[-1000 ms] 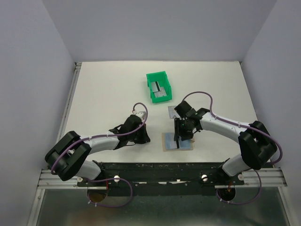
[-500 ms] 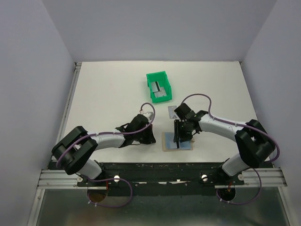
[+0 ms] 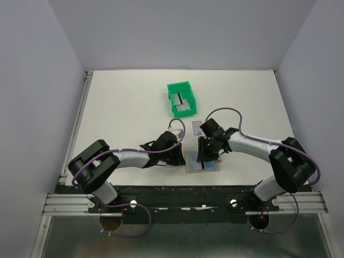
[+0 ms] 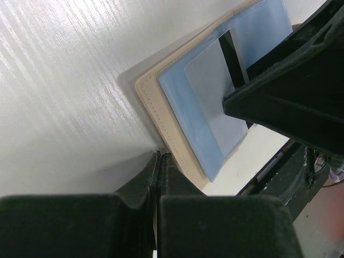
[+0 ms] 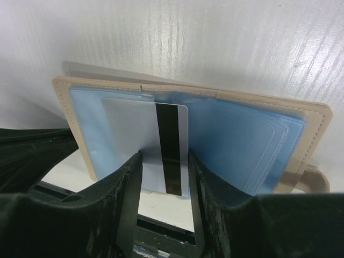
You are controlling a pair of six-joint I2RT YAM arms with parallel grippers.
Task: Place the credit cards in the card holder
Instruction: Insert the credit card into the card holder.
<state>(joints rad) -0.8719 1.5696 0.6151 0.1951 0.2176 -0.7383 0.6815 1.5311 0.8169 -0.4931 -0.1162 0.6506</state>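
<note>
- Status: task part-way; no card confirmed seated.
- Card holder (image 3: 215,165): lies open and flat on the table (image 3: 123,113) near the front edge, between the two arms, blue inside facing up.
- Striped card (image 5: 134,134): lies on the holder's left blue page, stripe up, near end pointing back toward the R wrist. Far end looks tucked under the clear pocket, but depth in the slot can't be confirmed.
- Right gripper (image 5: 165,161): fingers (image 5: 126,199) apart, straddling the card's near end. L finger overlaps the card, so no edge clamp is visible. Judged to be guiding or pushing the card in.
- Left gripper (image 4: 159,161): fingers together, nothing seen between them, tips at the holder's tan edge. Contact can't be told; prob. there to steady the holder.
- Loose card (image 3: 196,127): flat on the table just beyond the R gripper, outside the holder.
- Binned cards (image 3: 183,105): grey, in the green bin (image 3: 178,85), well apart from the holder. Count unclear.
- Outstanding: seat the striped card fully, then fetch the loose card and the bin stock.
</note>
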